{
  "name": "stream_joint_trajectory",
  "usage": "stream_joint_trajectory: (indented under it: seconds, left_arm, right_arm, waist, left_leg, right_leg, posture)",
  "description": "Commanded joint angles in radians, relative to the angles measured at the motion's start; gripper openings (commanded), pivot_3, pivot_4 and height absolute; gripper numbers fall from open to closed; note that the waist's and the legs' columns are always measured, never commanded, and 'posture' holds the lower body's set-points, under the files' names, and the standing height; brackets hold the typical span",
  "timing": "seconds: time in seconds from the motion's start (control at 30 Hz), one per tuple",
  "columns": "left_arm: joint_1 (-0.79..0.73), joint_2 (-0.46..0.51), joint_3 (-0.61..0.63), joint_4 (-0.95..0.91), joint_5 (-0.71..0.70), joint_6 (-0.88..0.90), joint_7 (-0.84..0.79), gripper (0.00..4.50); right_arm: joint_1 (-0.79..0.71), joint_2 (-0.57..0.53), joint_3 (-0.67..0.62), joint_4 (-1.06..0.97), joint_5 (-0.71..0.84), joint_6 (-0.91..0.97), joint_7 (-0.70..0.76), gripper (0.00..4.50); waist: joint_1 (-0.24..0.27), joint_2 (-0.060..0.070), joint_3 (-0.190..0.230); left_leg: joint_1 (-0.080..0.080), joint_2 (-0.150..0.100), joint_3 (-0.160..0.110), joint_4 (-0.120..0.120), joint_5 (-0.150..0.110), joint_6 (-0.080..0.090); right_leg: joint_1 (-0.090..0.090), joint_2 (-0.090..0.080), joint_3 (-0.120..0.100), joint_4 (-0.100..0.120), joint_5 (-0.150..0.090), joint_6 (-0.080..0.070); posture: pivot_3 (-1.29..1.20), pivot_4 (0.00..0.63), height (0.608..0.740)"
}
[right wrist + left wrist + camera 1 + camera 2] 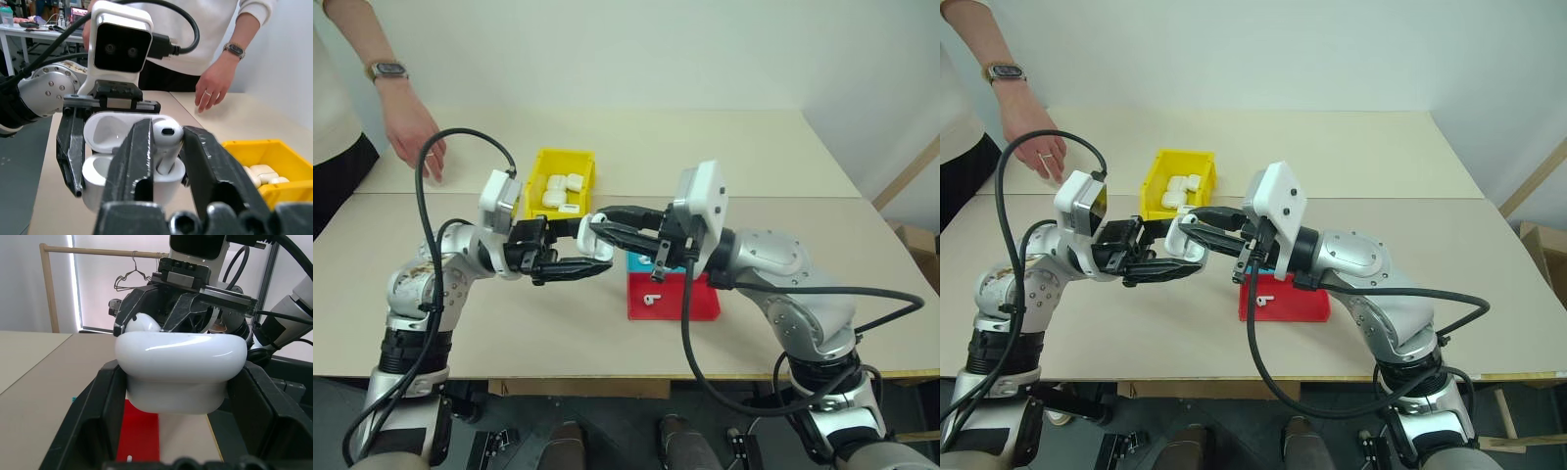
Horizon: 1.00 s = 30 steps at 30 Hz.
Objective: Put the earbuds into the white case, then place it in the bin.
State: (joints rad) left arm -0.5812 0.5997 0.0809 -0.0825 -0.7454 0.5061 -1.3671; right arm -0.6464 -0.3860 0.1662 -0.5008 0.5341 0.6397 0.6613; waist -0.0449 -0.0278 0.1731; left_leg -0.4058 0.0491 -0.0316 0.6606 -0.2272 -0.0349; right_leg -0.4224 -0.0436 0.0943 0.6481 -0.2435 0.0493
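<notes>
Right then, my notes from the remote desk, as I saw things at that moment:

Left gripper [570, 264]: I had it raised over the table [783, 157], pointing across toward the other arm, its two black fingers clamped on the white case [181, 369].

White case: it sat in the air between my two arms, gripped at its lower body, lid flipped open and standing up behind the sockets in the right wrist view. It was in front of the bin and above the tabletop, touching neither.

Right gripper [165, 161]: it pointed back at the left one, fingertips right at the mouth of the case. Its fingers stood a little apart on either side of an earbud [166, 142]; I could not tell whether they were pinching it or had let go.

Earbud at the case: upright, stem down in one socket, head still above the rim.

Second earbud [652, 300]: it lay on the red tray [700, 304], below my right wrist.

Red tray: flat on the table, a teal edge showing at its far side, in front and to the right of the bin.

Bin [540, 166]: yellow, on the table beyond the grippers, holding several white cases [562, 190].

Person: stood at the far left of the table, one hand [416, 142] with a ring resting fingertips on the tabletop, a watch [386, 70] on that wrist.
</notes>
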Motion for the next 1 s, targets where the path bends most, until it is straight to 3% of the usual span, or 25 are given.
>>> stream_joint_trajectory:
  seconds: [0.03,0.23,0.6,0.77,0.9,1.0]
  left_arm:
    - [-0.033,-0.008,0.028,-0.052,-0.039,-0.024,0.001,2.79]
    - [-0.039,-0.011,0.031,-0.043,-0.035,-0.030,0.003,2.79]
    - [-0.044,-0.022,0.024,-0.031,-0.021,-0.045,0.008,2.79]
    - [-0.041,-0.014,0.029,-0.024,-0.017,-0.054,0.005,2.79]
    - [-0.037,0.017,0.051,-0.007,-0.023,-0.064,-0.025,2.79]
    - [-0.014,0.034,0.058,-0.014,-0.025,-0.073,-0.050,2.79]
  right_arm:
    - [0.011,-0.010,0.017,-0.007,0.003,0.027,0.004,2.57]
    - [0.007,-0.013,0.004,-0.009,0.013,0.028,0.010,4.48]
    - [-0.024,0.003,-0.097,-0.014,0.153,0.091,-0.010,4.48]
    - [-0.073,-0.042,-0.211,0.041,0.255,0.153,-0.011,4.48]
    - [-0.175,-0.241,-0.218,0.179,0.229,0.221,0.109,4.48]
    - [-0.286,-0.401,-0.010,0.337,0.026,0.127,0.312,4.11]
  waist:
    - [0.000,0.000,0.000]
    - [0.000,0.000,0.000]
    - [0.000,0.000,0.000]
    - [0.000,0.000,0.000]
    - [0.002,0.001,0.001]
    - [-0.001,0.001,0.001]
  left_leg:
    - [0.000,0.000,0.000,0.000,0.000,0.000]
    - [0.000,0.000,0.000,0.000,0.000,0.000]
    - [0.000,0.000,0.000,0.000,0.000,0.000]
    - [0.000,0.000,0.000,0.000,0.000,0.000]
    - [0.000,0.000,0.000,0.000,0.000,0.000]
    - [0.000,0.000,0.001,-0.001,0.000,0.000]
  right_leg:
    - [0.000,0.000,0.000,0.000,0.000,0.000]
    - [0.000,0.000,0.000,0.000,0.000,0.000]
    - [0.000,0.000,0.000,0.000,0.000,0.000]
    - [0.000,0.000,0.000,0.000,0.000,0.000]
    - [0.000,0.000,0.000,-0.001,0.000,0.000]
    - [0.000,0.000,0.000,-0.001,0.000,-0.001]
  posture:
    - [0.00,0.150,0.740]
    - [0.00,0.150,0.740]
    - [0.00,0.150,0.740]
    - [0.00,0.150,0.740]
    - [0.00,0.150,0.740]
    - [0.00,0.150,0.740]
